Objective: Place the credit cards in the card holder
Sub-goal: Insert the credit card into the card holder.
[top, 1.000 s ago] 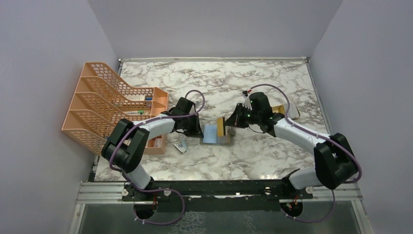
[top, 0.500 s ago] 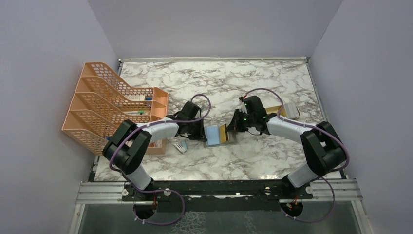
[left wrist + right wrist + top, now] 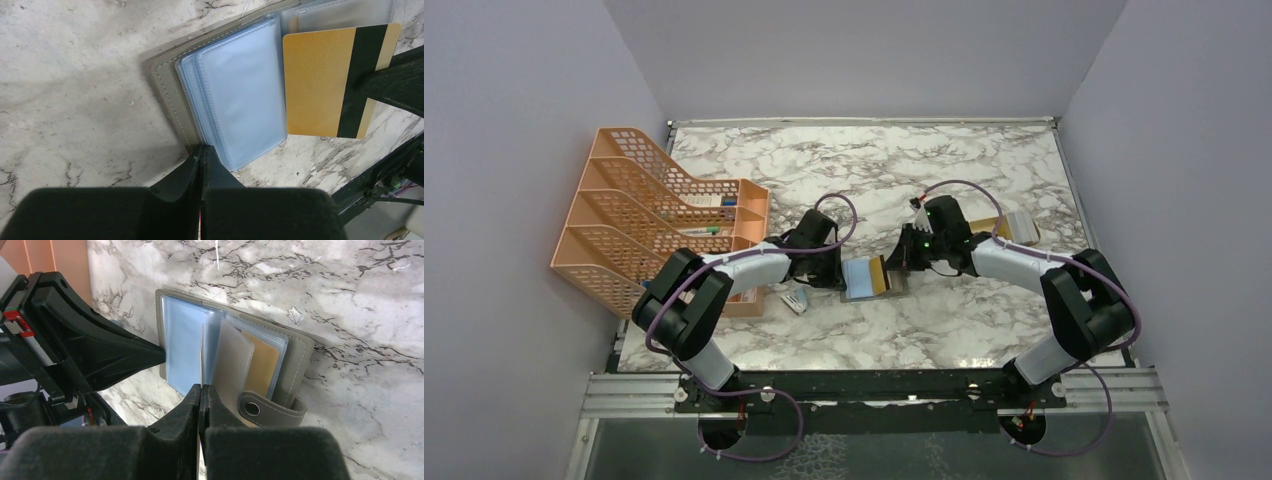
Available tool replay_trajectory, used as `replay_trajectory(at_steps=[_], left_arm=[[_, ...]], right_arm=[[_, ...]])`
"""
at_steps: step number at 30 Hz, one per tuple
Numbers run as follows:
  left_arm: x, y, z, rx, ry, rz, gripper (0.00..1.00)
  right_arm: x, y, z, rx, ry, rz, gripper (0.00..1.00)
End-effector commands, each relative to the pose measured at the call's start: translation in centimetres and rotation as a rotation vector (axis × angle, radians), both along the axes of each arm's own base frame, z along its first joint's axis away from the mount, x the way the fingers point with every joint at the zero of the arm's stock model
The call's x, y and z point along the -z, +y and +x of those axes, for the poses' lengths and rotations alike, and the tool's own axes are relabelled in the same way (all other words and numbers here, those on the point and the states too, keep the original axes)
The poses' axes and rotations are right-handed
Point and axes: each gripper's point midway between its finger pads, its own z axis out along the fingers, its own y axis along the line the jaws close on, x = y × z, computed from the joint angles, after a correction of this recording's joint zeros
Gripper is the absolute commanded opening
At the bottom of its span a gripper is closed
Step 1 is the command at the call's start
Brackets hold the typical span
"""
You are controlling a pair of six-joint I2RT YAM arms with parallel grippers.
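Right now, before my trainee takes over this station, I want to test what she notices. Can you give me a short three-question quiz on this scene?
1. True or false: the grey folding wallet with light-blue sleeves lies snapped shut on the marble table.
2. Which gripper holds the gold card with the black stripe? A) left gripper B) right gripper C) neither
3. Name the object standing at the table's left edge.

Key:
1. False: it lies open.
2. B. Both grippers are shut; the left one sits at the wallet's edge.
3. The orange mesh file rack.
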Motion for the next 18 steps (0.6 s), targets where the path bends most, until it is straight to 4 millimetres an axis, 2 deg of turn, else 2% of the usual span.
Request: replay_trajectory(at_steps=[1,12,18], left_arm=[[-0.1,0.7,0.3,-0.001,-0.024,0.041,0.0],[0.5,1.1,0.2,0.0,-0.018,0.066,0.0],[0.7,1.3,0.1,-0.006,-0.016,0.076,0.0]], right_arm=[[-0.3,1.1,0.0,-0.038,0.004,0.06,0.01],[0.6,0.4,0.9,-0.009,0.016,0.038,0.01],[1.2,0.4,0.6,-0.005,0.049,0.059,0.01]])
